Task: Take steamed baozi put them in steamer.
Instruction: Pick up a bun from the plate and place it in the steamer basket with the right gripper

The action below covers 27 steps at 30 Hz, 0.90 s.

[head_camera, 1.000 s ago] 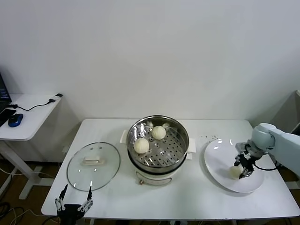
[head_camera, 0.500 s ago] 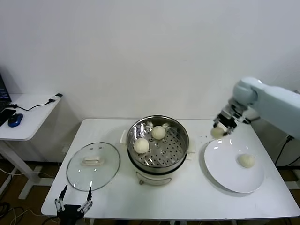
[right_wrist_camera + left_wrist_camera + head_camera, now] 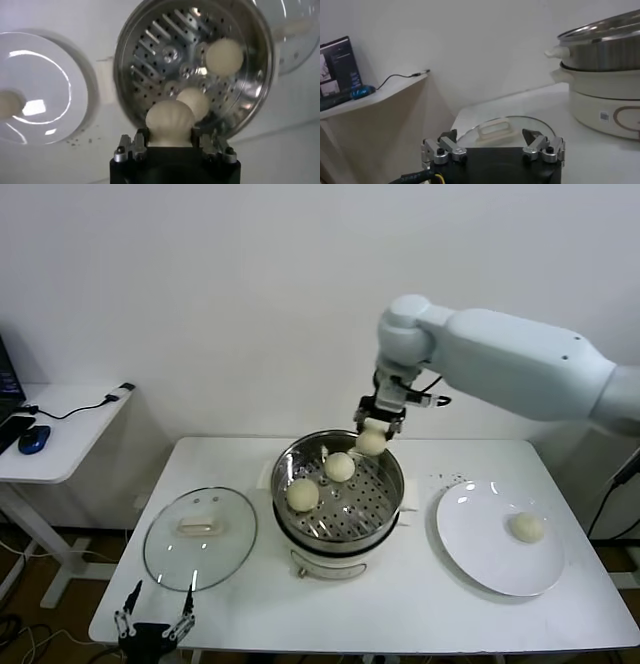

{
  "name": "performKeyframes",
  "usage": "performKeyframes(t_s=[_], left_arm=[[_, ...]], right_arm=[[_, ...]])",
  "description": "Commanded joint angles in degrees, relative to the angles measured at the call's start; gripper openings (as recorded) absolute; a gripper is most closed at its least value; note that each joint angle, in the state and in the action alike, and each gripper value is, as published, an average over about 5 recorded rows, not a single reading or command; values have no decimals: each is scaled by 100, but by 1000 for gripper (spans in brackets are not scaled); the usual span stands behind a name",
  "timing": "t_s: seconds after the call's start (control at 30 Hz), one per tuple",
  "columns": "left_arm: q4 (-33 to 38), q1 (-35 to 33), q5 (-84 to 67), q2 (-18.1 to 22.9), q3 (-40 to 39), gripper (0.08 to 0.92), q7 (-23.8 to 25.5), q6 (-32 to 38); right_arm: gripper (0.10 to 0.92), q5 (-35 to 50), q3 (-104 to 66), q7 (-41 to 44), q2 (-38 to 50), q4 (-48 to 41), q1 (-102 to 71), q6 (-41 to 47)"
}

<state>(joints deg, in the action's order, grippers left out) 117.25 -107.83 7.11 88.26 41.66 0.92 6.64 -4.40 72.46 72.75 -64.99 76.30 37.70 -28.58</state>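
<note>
The right gripper (image 3: 372, 434) hung above the far rim of the steamer (image 3: 338, 487), its fingers closed on 1 steamed baozi (image 3: 371, 442). From the right wrist view that bun (image 3: 170, 121) sat pinched between the 2 fingers, with the perforated tray (image 3: 192, 65) of the steamer spread out below it. 2 more baozi already lay on the tray: 1 toward the back (image 3: 339, 466) and 1 nearer the front left (image 3: 302, 495). A 4th baozi (image 3: 526, 527) rested on the white plate (image 3: 475, 540), which stood on the table (image 3: 420, 604) to the right of the steamer and apart from it.

The left gripper (image 3: 155, 621) stayed low at the table's front left edge, its fingers spread wide and holding nothing; in the left wrist view they (image 3: 493, 149) pointed toward the glass lid (image 3: 493, 130). That lid (image 3: 199, 535) lay flat on the table just left of the steamer.
</note>
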Motion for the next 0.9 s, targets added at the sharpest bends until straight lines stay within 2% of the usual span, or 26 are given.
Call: performKeyframes(t_s=[0.03,0.9], left_arm=[[-44,12,-78,-27,34,823,11,-3],[-245,63,-90,-18,35,823,14,24]], right_arm=[[560,-262,126,26,-699,315,-602,-235],[579,-232,391,-2,-701,426,-991,-155]])
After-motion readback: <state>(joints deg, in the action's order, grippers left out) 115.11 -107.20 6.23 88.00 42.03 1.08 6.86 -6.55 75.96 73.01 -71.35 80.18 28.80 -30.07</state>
